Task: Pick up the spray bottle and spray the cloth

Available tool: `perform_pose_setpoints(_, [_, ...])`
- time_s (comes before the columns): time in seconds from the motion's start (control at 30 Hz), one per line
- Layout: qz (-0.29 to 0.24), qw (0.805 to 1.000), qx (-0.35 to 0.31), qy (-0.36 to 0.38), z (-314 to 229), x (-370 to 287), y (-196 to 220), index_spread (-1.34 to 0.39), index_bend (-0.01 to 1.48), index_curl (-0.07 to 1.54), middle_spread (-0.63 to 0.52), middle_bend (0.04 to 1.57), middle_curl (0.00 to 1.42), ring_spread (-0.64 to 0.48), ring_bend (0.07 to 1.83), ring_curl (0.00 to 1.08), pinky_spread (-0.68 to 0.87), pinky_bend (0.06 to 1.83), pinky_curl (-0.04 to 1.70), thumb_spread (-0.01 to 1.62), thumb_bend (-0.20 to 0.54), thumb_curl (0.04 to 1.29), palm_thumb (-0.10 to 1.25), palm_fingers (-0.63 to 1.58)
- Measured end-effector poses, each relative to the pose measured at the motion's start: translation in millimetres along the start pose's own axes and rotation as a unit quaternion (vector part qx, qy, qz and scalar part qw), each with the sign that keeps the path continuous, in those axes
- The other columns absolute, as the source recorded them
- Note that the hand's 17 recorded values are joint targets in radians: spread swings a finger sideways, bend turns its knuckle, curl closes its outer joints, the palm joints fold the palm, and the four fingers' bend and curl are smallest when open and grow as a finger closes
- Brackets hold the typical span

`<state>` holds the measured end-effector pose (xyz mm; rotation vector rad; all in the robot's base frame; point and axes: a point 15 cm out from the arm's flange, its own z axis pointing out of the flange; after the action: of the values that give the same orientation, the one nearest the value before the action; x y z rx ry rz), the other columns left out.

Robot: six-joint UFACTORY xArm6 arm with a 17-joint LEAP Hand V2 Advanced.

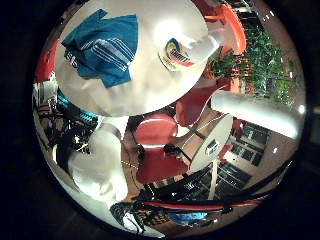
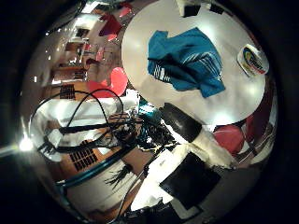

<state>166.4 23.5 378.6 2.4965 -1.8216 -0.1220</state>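
A white spray bottle [image 1: 184, 50] with a colourful label is on the round white table [image 1: 150, 90], near its edge. A crumpled blue cloth [image 1: 103, 45] with light stripes lies on the same table, away from the bottle. The right thumb side palm view shows the cloth [image 2: 189, 60] and the bottle [image 2: 252, 59] from high above. My hand [image 1: 258, 112] is well above the table and touches neither. Its fingers don't show at the edges of either palm view.
Red chairs [image 1: 158, 130] stand around the table, with another [image 2: 119, 80] beside it. A green plant [image 1: 262, 55] is past the table. The arm and a dark stand [image 2: 112, 131] are below the palm.
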Motion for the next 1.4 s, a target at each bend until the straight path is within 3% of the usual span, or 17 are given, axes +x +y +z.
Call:
perform_pose_setpoints(0.13, [0.013,1.0,0.002,0.004,-5.0,10.7,6.0,-0.32,0.18,0.37,0.07,0.22,0.36,0.26,0.18,0.16,0.5,0.22,0.3,1.21,-0.025,0.31,0.6,0.35])
perform_pose_setpoints(0.37, [0.062,0.998,0.019,0.018,-18.5,48.5,13.1,-0.3,0.16,0.33,0.08,0.22,0.36,0.26,0.2,0.18,0.5,0.28,0.31,1.17,-0.028,0.25,0.38,0.29])
perform_pose_setpoints(0.63, [0.132,0.989,0.058,0.019,-46.0,103.1,30.3,-0.3,0.17,0.31,0.08,0.22,0.36,0.26,0.2,0.2,0.51,0.31,0.31,1.16,-0.021,0.24,0.35,0.28])
perform_pose_setpoints(0.97, [0.212,0.972,0.09,-0.041,-52.0,163.7,63.3,-0.29,0.16,0.31,0.08,0.23,0.36,0.26,0.2,0.22,0.52,0.33,0.3,1.15,-0.02,0.24,0.35,0.28])
perform_pose_setpoints(1.17, [0.257,0.956,0.114,-0.08,-47.2,196.0,80.5,-0.29,0.16,0.3,0.09,0.23,0.36,0.27,0.2,0.23,0.52,0.33,0.3,1.15,-0.02,0.24,0.35,0.27])
perform_pose_setpoints(1.4, [0.305,0.918,0.206,-0.151,-31.3,225.8,88.7,-0.27,0.16,0.29,0.11,0.24,0.36,0.27,0.21,0.24,0.51,0.35,0.29,1.14,-0.019,0.25,0.36,0.26])
